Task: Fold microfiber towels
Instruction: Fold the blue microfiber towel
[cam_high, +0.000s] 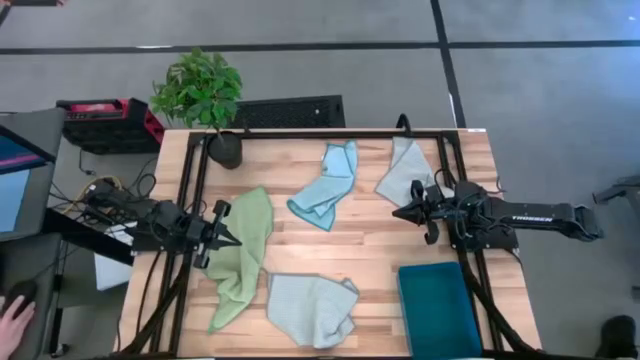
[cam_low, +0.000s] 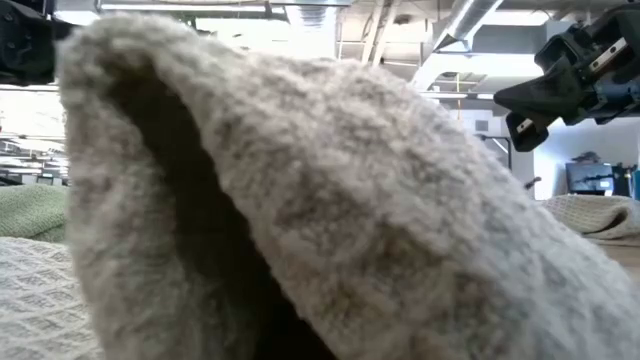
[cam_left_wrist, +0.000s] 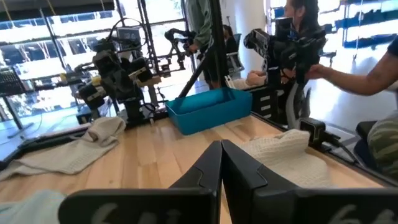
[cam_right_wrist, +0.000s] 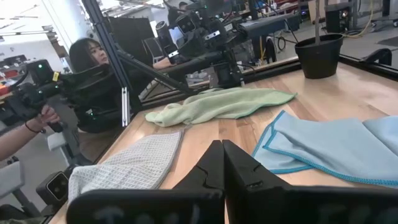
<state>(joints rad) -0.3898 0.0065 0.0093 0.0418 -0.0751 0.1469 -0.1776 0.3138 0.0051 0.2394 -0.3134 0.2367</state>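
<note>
- The left gripper (cam_high: 232, 236) hangs over the left side of the table (cam_high: 370, 250) with its fingers pressed together on nothing; its tips point level to the right, above the green towel (cam_high: 243, 255), which lies below them.
- The right gripper (cam_high: 403, 212) is also closed and empty, over the right side of the table, pointing toward the middle.
- Nearest, at the front edge, a grey-blue towel (cam_high: 312, 305) lies rumpled, between the green one and the teal bin (cam_high: 437, 308) at the front right.
- The green towel stretches in a long crumpled strip from the front left toward the middle.
- Farther back, the light blue towel (cam_high: 328, 186) sits bunched in the middle, well left of the right gripper.
- At the far right, the second grey-blue towel (cam_high: 402, 170) lies in a loose heap just behind the right gripper.
- By my reading, nothing is folded yet: all four cloths are loose and uneven, and the bin looks empty, so the whole job remains.
</note>
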